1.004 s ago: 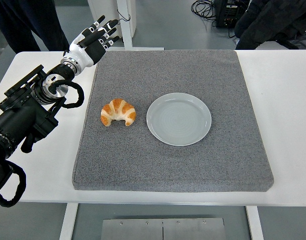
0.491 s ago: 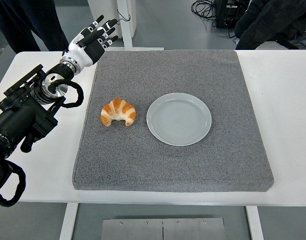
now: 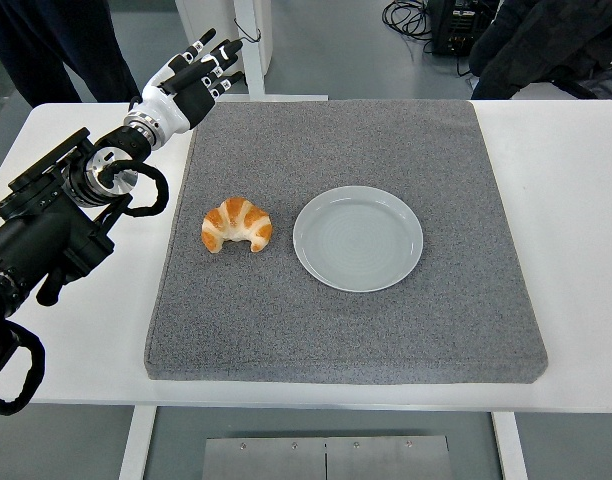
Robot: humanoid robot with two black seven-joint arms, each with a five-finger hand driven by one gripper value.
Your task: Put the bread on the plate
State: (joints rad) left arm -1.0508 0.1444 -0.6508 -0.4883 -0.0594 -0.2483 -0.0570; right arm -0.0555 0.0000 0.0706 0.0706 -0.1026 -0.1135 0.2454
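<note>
A golden croissant [image 3: 236, 225] lies on the grey foam mat [image 3: 346, 330], just left of a pale round plate [image 3: 358, 238]. The two do not touch. My left hand [image 3: 191, 78] hovers over the mat's far left corner, well beyond the croissant, with its fingers spread and nothing in them. The black left arm [image 3: 56, 220] stretches along the table's left side. The right arm is out of view.
The mat covers most of the white table [image 3: 576, 200]. A person in dark clothes stands at the top left [image 3: 56, 45], another dark figure at the top right [image 3: 546, 40]. A white post [image 3: 248, 45] rises behind the table.
My left hand has drifted very slightly to the right. The croissant and the plate have not moved.
</note>
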